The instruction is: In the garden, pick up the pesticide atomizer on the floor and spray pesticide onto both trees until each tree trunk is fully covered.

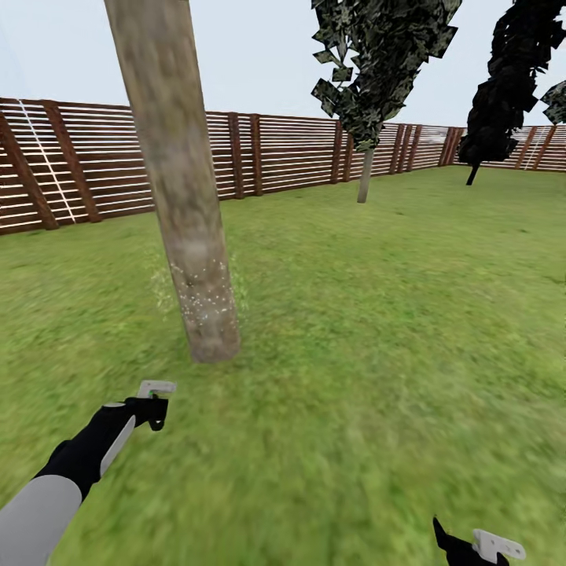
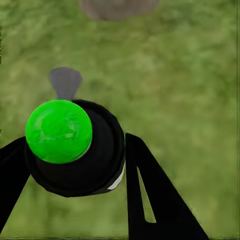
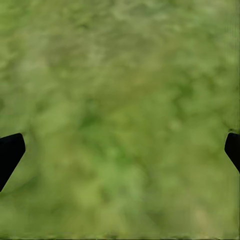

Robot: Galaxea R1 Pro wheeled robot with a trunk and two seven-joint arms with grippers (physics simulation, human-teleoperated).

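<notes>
Spraying the near tree trunk [image 1: 177,196]

The left gripper [image 2: 75,165] holds the sprayer bottle [image 2: 80,150] (green cap toward the camera) low, near the trunk's base; white specks [image 1: 206,303] speckle only its lower part. Best aim higher, sweeping upward. The right gripper [image 3: 120,150] hangs wide, empty, over grass [image 1: 377,314].

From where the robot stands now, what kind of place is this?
Most likely a fenced garden or backyard. Green grass covers the ground, a brown slatted wooden fence runs along the far edge, and trees stand on the lawn: a near pale trunk flecked with white specks and a farther leafy tree.
</notes>
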